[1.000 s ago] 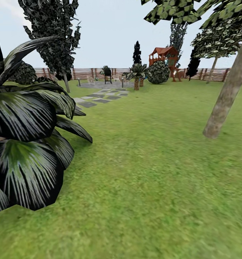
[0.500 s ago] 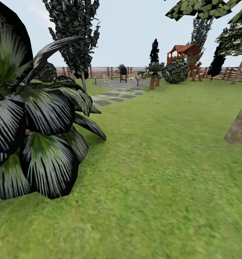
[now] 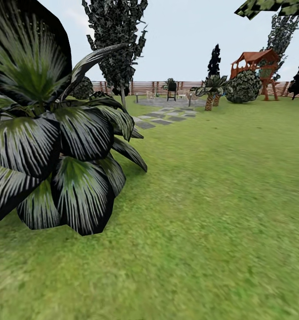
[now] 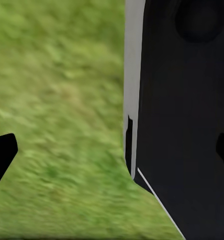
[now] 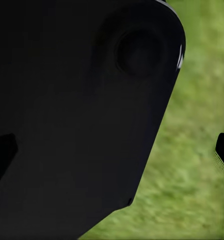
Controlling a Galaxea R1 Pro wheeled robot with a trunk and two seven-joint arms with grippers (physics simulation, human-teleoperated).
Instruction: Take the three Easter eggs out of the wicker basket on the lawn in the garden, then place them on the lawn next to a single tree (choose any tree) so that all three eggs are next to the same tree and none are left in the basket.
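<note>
The lawn [image 3: 220, 209] spreads wide and flat in the head view, with a big dark broad-leafed plant [image 3: 56, 142] rooted on it close at the left. Further off, a line of grey stepping stones [image 3: 160, 118] leads to a grey paved patio [image 3: 167, 101] where a black chair [image 3: 172, 90] stands. Behind these runs a brown slatted wooden fence [image 3: 145, 86]. A small palm [image 3: 210, 91] and a round bush [image 3: 245, 86] stand right of the patio, and a red-roofed play tower [image 3: 260, 66] rises just behind the bush. In the left wrist view, the left gripper [image 4: 112, 155] shows 2 dark fingertips at opposite edges, set apart, with grass and a black robot body panel [image 4: 186, 125] between them. The right gripper [image 5: 116, 150] likewise has its 2 tips spread wide over grass.
</note>
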